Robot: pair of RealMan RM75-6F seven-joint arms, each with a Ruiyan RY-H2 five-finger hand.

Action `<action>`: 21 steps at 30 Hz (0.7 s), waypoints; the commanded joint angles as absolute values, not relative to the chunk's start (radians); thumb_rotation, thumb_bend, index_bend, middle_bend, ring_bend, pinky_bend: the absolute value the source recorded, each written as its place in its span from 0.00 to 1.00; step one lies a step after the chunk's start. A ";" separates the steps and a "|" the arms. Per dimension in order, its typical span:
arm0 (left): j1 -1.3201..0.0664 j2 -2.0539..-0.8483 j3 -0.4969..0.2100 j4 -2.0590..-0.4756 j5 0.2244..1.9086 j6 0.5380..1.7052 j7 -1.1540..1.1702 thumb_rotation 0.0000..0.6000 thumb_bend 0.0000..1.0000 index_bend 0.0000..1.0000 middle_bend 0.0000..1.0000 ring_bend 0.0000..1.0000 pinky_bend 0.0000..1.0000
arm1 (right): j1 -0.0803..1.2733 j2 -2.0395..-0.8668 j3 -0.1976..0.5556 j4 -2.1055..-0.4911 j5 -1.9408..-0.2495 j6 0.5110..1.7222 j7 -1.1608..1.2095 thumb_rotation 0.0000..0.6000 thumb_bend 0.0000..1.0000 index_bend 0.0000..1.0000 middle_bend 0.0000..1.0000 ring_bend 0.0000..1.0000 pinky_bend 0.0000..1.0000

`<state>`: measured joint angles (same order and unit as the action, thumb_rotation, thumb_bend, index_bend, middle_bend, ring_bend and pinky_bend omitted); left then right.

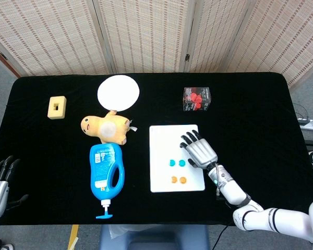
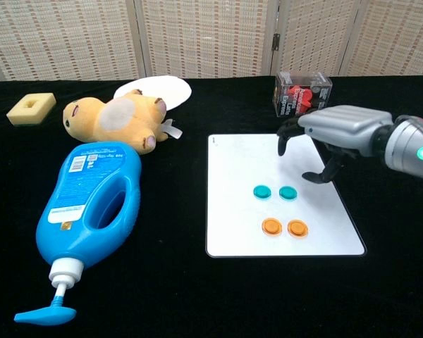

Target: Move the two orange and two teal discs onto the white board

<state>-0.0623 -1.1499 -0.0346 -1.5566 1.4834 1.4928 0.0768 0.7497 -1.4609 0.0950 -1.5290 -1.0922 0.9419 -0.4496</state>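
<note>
On the white board (image 2: 233, 162), both teal discs (image 2: 275, 191) lie just below the empty, spread-fingered right robot hand (image 2: 333, 134).

I see a black-covered surface (image 1: 250, 120) carrying, at the far left, a yellow sponge block (image 1: 57, 107) with a hole in it, a white round plate (image 1: 118, 92) toward the back, and a clear box of red pieces (image 1: 196, 99) at the back right. Just in front of the plate lies a yellow plush toy (image 1: 105, 128) on its back, its rear edge overlapping the plate rim in my chest view, and in front of the toy a blue pump bottle (image 1: 106, 174) lies flat with its nozzle toward me. Right of the bottle, the white board (image 1: 164, 146) lies flat on the cloth.
</note>
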 commanded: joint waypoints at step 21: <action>-0.078 -1.141 -0.052 -1.635 1.526 1.534 0.122 1.00 0.09 0.00 0.00 0.00 0.00 | 0.278 -1.107 -0.020 -1.629 -1.403 1.465 0.007 1.00 0.43 0.00 0.00 0.00 0.00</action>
